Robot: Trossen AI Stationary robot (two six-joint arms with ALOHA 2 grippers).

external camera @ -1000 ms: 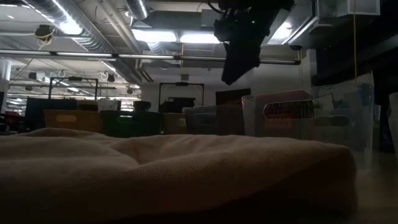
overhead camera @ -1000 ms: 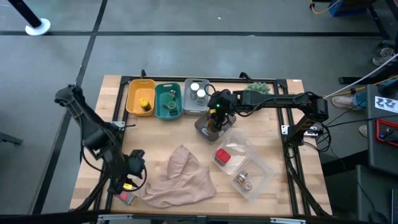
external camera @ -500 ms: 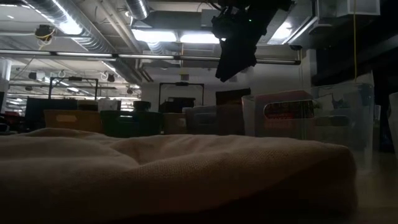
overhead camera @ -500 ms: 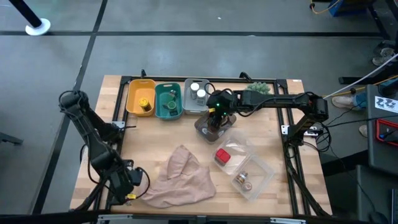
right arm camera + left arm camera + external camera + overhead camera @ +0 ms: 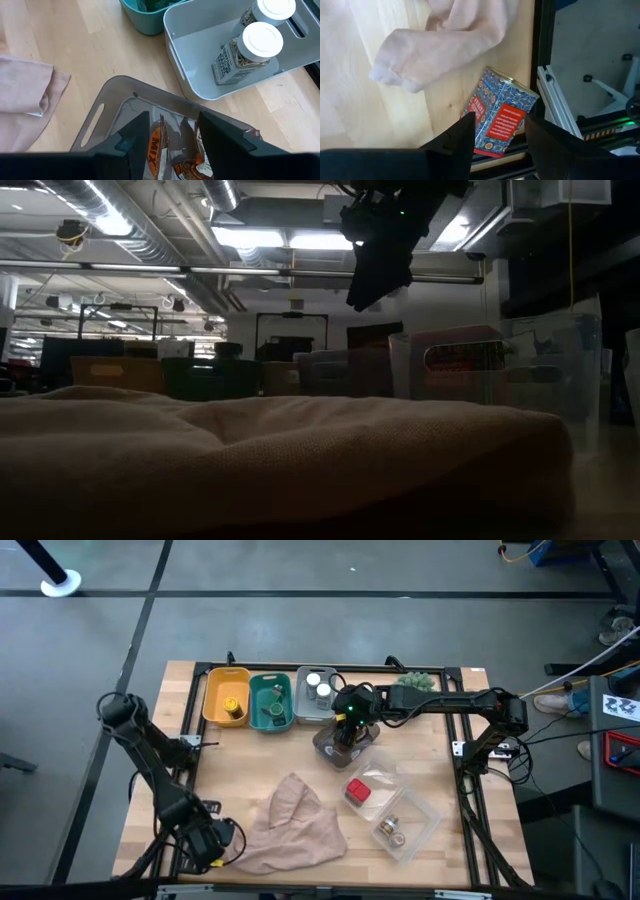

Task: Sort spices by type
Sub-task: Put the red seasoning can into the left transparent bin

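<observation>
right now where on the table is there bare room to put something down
Bare wood lies between the yellow bin and the beige cloth, on the table's left half. It is crowded at the back row of bins and around the clear trays on the right.

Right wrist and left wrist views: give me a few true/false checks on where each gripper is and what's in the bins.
1. The right gripper hangs over the grey bin holding orange sachets. True.
2. The white bin holds two white-capped jars. True.
3. The left gripper is shut on the cloth. False: its fingers are open either side of a patterned blue tin near the table edge.
4. The yellow bin is empty. False: a yellow jar sits in it.
5. The blue tin already sits in a bin. False: it lies on the table.
</observation>
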